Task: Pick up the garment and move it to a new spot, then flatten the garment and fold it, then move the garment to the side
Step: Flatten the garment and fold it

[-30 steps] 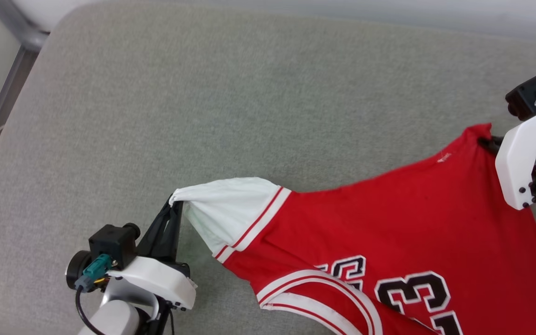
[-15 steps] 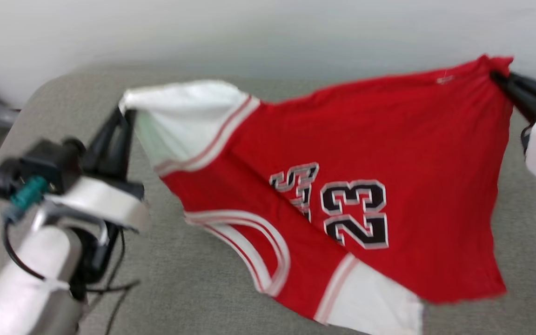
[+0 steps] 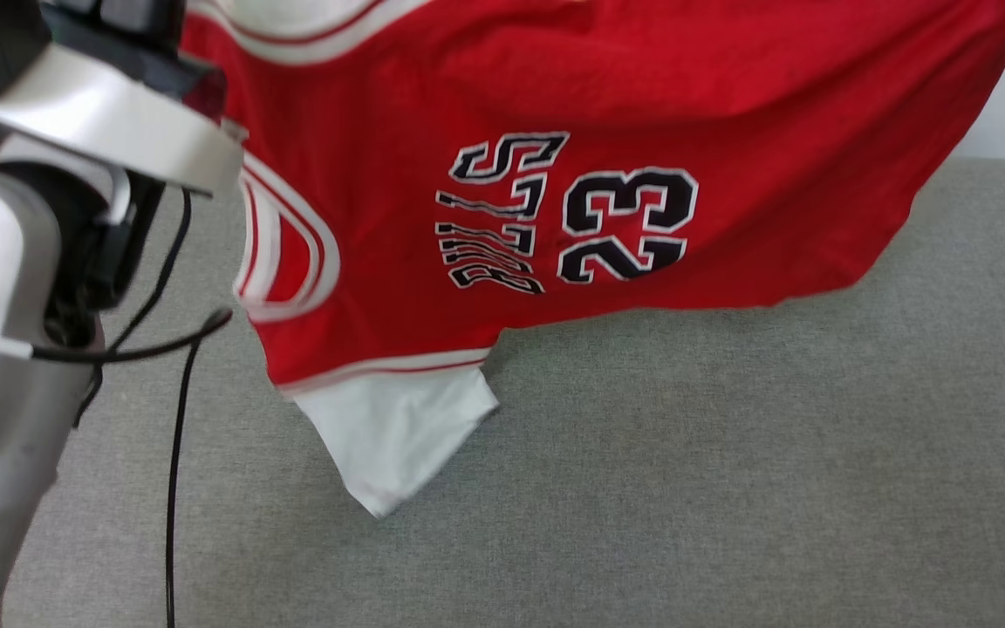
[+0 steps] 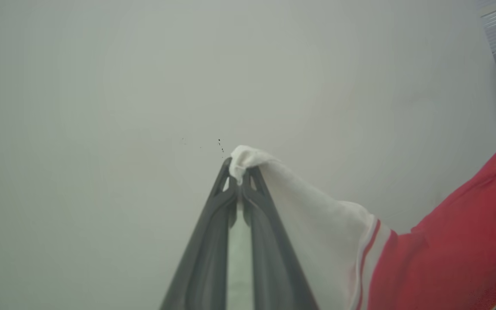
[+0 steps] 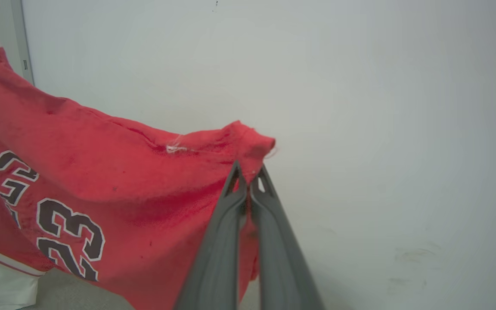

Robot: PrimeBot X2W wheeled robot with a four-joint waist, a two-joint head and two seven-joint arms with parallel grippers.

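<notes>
The left gripper (image 4: 240,172) clamps a white sleeve tip and the right gripper (image 5: 248,173) a red corner, so the Bulls jersey (image 3: 729,105) hangs spread over the grey cushion (image 3: 729,453), likely for laying flat.

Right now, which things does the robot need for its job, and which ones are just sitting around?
For the job: shirt, lifted up; left gripper, pinching its white sleeve; right gripper, pinching a red corner.
Just there: grey cushion; black cable; white wall.
</notes>
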